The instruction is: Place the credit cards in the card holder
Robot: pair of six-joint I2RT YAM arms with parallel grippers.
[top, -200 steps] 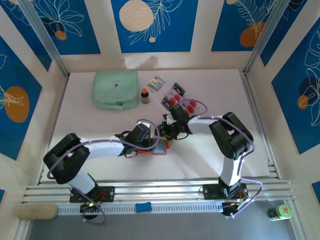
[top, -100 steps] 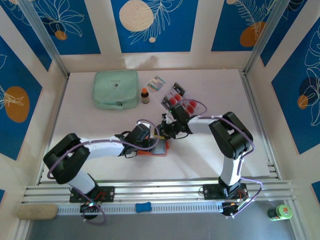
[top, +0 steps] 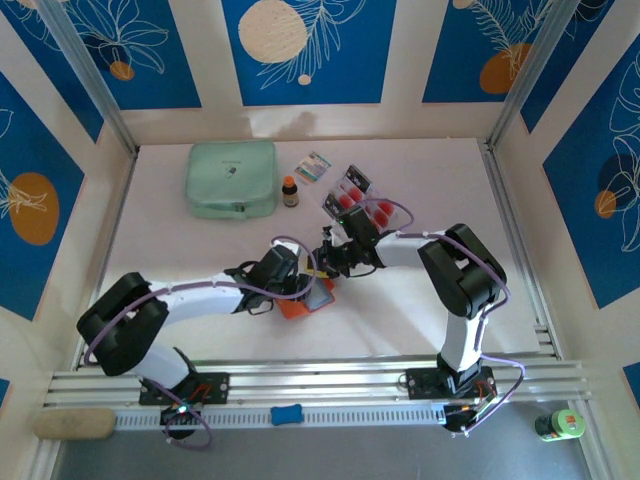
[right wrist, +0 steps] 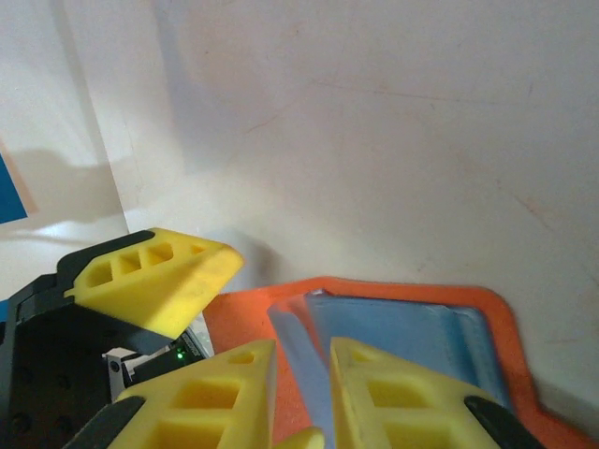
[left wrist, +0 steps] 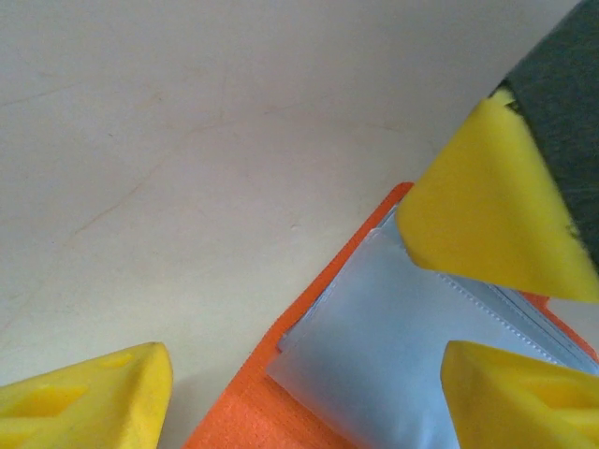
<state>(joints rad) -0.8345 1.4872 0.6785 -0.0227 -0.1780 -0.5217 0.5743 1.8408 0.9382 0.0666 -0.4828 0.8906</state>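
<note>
Overhead, perhaps credit cards [top: 352,197], closer, card holder [right wrist: 398,335]

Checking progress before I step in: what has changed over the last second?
The left arm swung its elbow outward to the left, and the card holder turned slightly between the fingers of the open left gripper. The right gripper closed in on the holder's pale pocket edge. The credit cards, mint pouch and small bottle stayed put.

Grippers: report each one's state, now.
Left gripper: open, straddling the holder's edge, holding nothing.
Right gripper: closed, apparently pinching the holder's pocket flap.
</note>
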